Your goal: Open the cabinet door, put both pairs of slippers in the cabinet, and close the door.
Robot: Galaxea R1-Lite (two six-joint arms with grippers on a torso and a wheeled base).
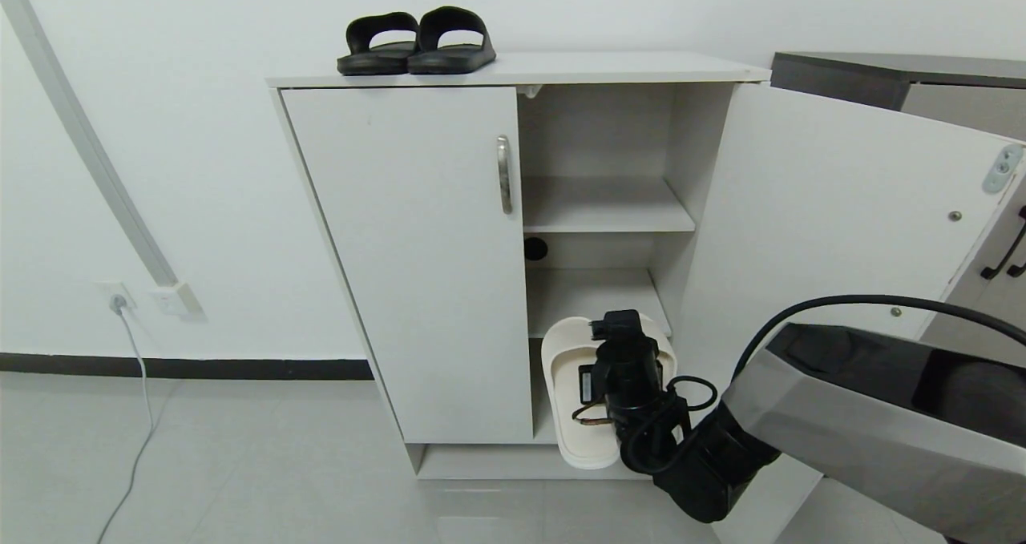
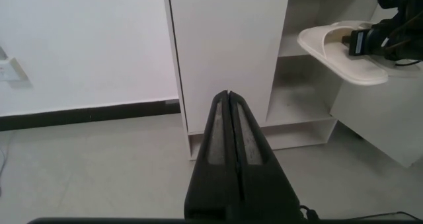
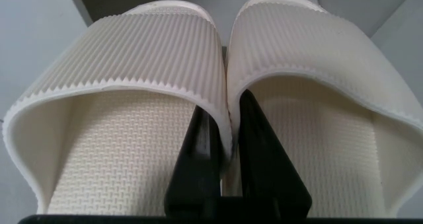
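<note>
White slippers (image 1: 565, 384) hang clamped by their inner straps in our right gripper (image 3: 225, 145), just short of the shelf (image 1: 593, 292) beyond it, beside the opened door (image 1: 834, 207); black slippers (image 1: 417, 43) far above it on the cabinet (image 1: 609, 67) and closing remain, our left gripper (image 2: 228, 105) pressed together, empty.

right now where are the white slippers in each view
head view: white slippers low centre, just right of the closed door.
left wrist view: held out in the air, past the closed door.
right wrist view: close up, side by side, inner straps pinched by the fingers.
shared landmark: the closed door beside them.
</note>
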